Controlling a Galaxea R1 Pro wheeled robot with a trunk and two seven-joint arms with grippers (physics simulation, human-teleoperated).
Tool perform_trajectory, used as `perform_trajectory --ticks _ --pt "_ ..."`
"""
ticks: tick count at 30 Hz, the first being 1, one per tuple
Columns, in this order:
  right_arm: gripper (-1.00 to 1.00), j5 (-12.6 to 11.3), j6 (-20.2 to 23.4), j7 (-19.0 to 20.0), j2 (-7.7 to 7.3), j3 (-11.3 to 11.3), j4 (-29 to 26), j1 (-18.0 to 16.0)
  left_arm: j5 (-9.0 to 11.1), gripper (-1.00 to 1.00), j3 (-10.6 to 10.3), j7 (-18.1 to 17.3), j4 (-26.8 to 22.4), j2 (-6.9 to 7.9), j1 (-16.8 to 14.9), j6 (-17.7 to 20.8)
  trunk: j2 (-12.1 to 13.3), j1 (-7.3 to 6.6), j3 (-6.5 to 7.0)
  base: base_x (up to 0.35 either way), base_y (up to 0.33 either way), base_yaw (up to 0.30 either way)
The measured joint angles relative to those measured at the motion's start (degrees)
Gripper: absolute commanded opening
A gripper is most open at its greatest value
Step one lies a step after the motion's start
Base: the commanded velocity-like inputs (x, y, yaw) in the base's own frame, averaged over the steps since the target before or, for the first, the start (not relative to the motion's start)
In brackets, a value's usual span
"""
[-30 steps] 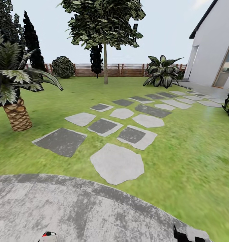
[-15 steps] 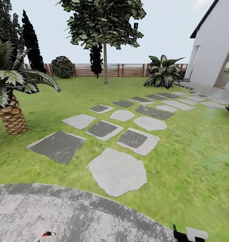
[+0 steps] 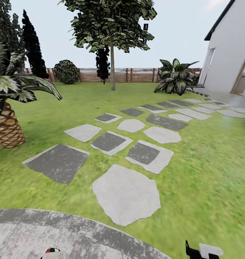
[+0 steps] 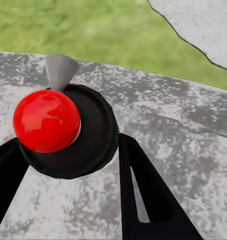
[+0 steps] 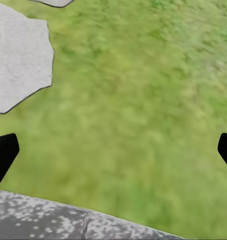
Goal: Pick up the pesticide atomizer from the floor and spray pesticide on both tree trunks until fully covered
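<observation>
Looking over lawn [image 3: 209,172] and stepping stones [image 3: 126,194] toward a tall tree [image 3: 112,68] by the slat fence [image 3: 133,75]; scaly palm [image 3: 7,126] leftward; atomizer [image 3: 51,253] peeking at the lower edge. Left wrist: left gripper [image 4: 76,165] clamped on the atomizer, red ball and black collar between the fingers [image 4: 143,195], above grey paving [image 4: 193,130]. Right wrist: right gripper [image 5: 113,150] spread wide, holding nothing, grass between its tips.

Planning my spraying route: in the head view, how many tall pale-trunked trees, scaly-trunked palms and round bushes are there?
Pale-trunked tree: 1
Scaly-trunked palm: 1
Round bush: 1
Total: 3
</observation>
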Motion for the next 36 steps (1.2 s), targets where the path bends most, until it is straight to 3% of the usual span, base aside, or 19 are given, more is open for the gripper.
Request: perform_trajectory --ticks 36 --pt "1.00 0.00 -0.07 0.00 0.01 0.00 0.00 0.00 0.08 -1.00 -0.02 0.04 1.52 0.00 0.00 -0.26 0.00 0.00 0.00 0.337 0.000 0.045"
